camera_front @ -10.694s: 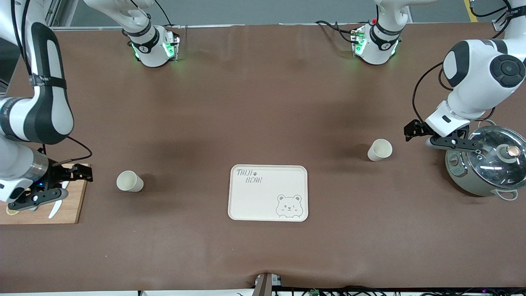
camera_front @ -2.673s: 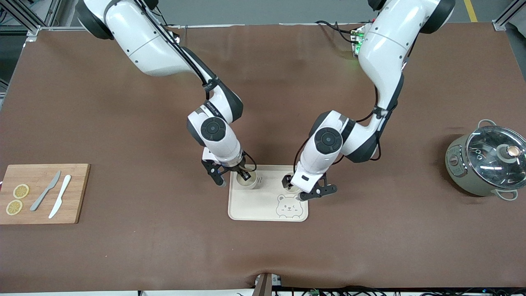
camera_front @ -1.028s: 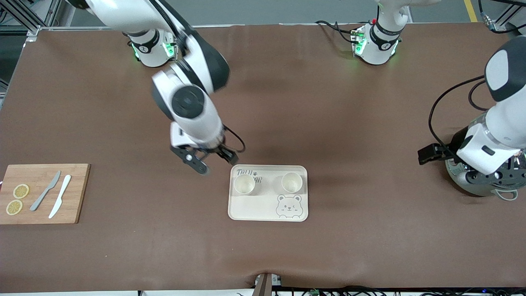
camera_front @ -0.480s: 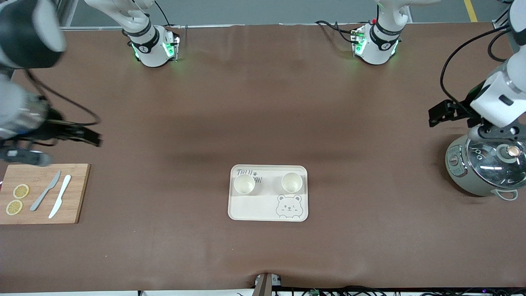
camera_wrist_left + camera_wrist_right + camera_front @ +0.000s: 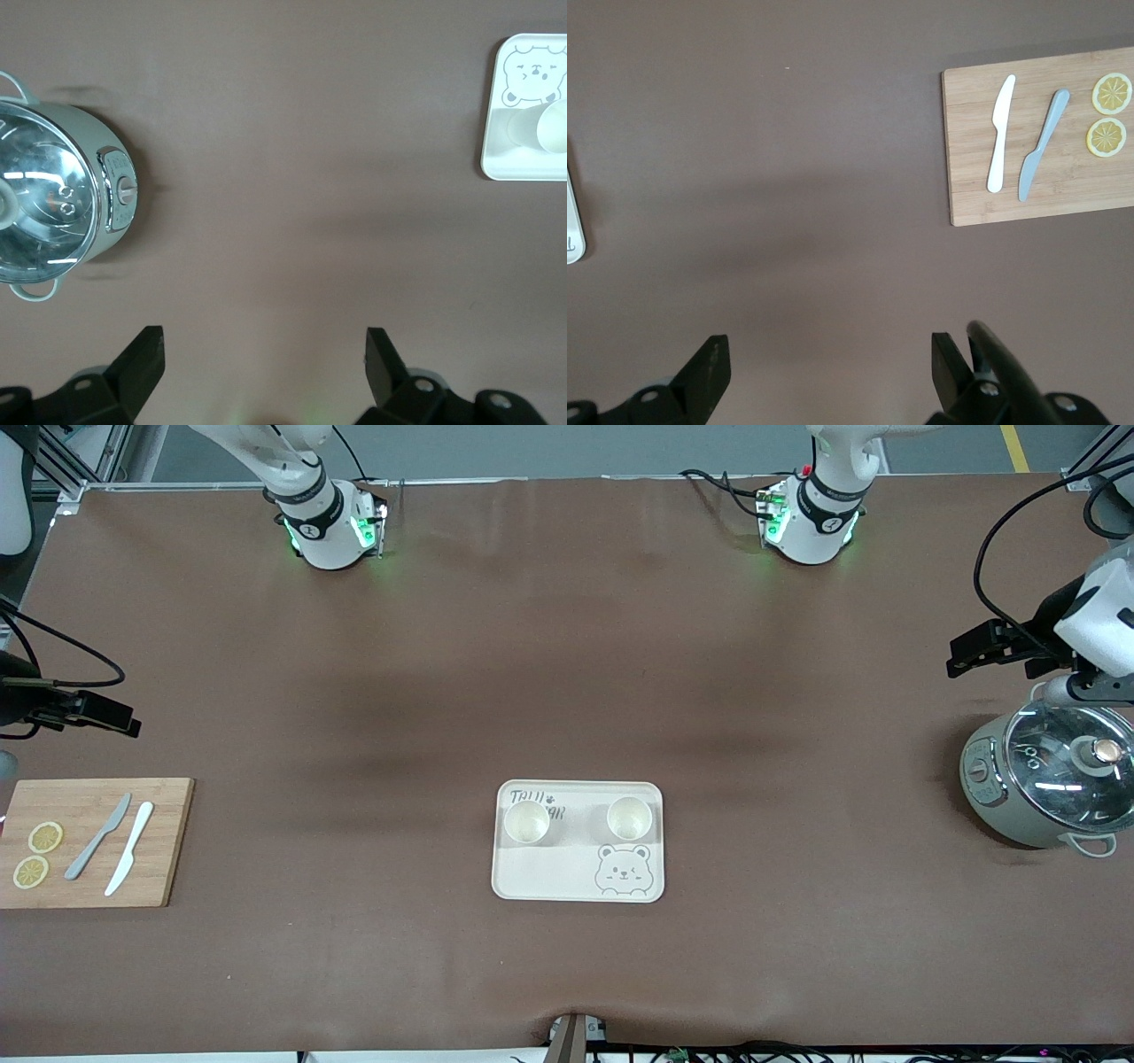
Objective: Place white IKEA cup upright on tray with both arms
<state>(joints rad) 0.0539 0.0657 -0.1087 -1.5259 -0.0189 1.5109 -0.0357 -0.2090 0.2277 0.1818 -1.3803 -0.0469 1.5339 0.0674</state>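
The left gripper (image 5: 259,367) is held with its fingers spread wide and nothing between them, up in the air near the lidded pot (image 5: 1045,784) at the left arm's end of the table. The right gripper (image 5: 824,367) is likewise spread and empty, above bare tabletop near the wooden cutting board (image 5: 89,841) at the right arm's end.

Two white cups (image 5: 527,821) (image 5: 630,818) are seen standing upright, mouths up, side by side on the tray (image 5: 567,881), on the half farther from the front camera, above the bear drawing.

The placing is judged complete. What remains is best done by parking both arms well apart from the tray, at height, so that pot and board are not brushed.
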